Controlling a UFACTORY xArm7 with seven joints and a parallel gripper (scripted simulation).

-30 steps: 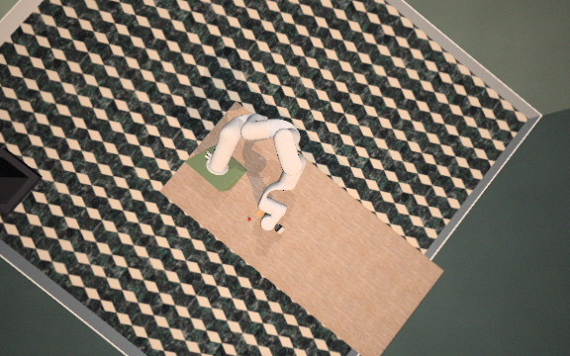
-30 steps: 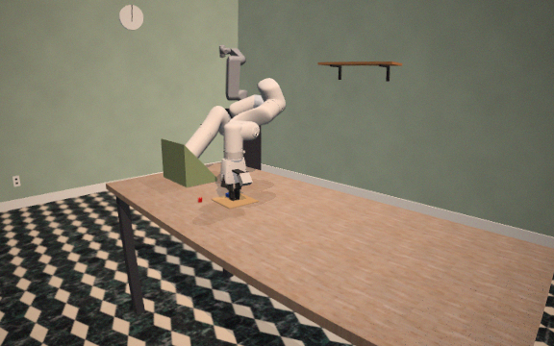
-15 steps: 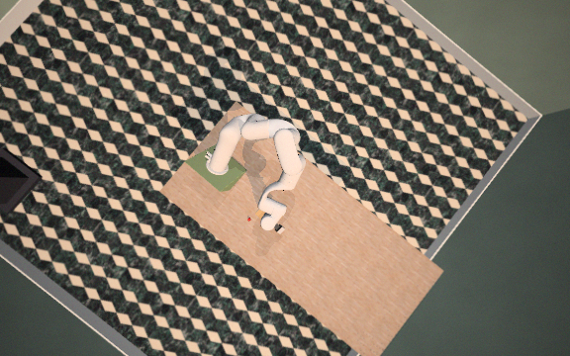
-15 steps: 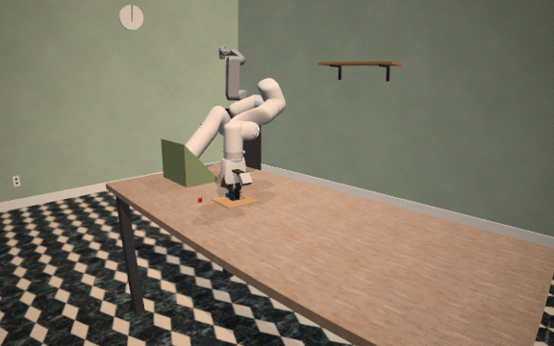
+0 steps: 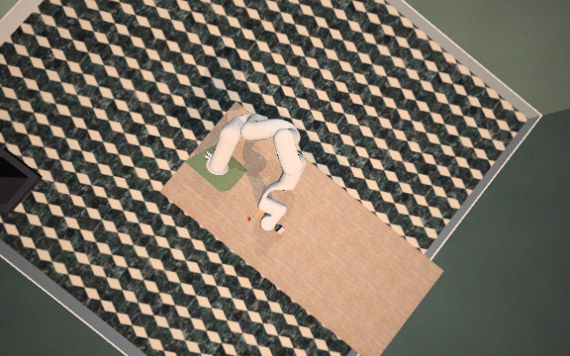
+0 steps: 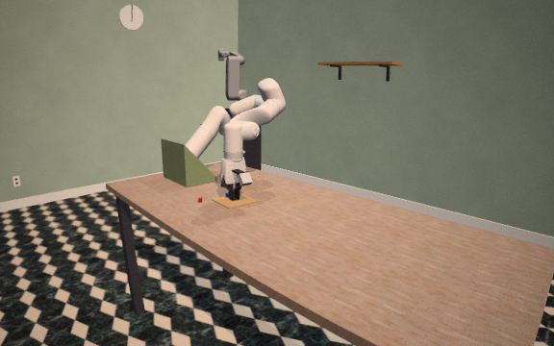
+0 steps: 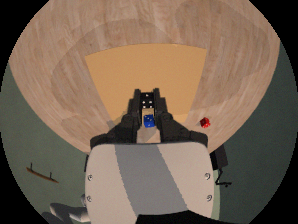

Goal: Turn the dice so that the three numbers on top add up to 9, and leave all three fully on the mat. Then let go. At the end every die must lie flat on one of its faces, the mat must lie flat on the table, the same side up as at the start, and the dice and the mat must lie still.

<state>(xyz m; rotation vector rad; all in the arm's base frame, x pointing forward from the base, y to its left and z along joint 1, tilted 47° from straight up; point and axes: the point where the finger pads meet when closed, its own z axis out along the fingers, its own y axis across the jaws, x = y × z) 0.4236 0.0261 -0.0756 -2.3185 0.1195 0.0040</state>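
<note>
The orange mat (image 5: 260, 214) (image 6: 230, 205) (image 7: 145, 65) lies flat on the table. My gripper (image 6: 234, 197) (image 7: 147, 96) is low over the mat, shut on a black die (image 7: 147, 99) with white pips between its fingertips. A blue die (image 6: 228, 195) (image 7: 149, 121) sits just behind the fingers, on the arm's side, near the mat's edge; whether it is fully on the mat is hidden. A red die (image 5: 249, 219) (image 6: 200, 199) (image 7: 205, 122) lies on the table off the mat. The top numbers are too small to read surely.
A green wedge-shaped block (image 5: 223, 184) (image 6: 173, 163) stands on the table (image 5: 344, 247) (image 6: 378, 250) by the arm's base. The table's long edge runs beyond the red die. A wall shelf (image 6: 360, 63) hangs far from the arm.
</note>
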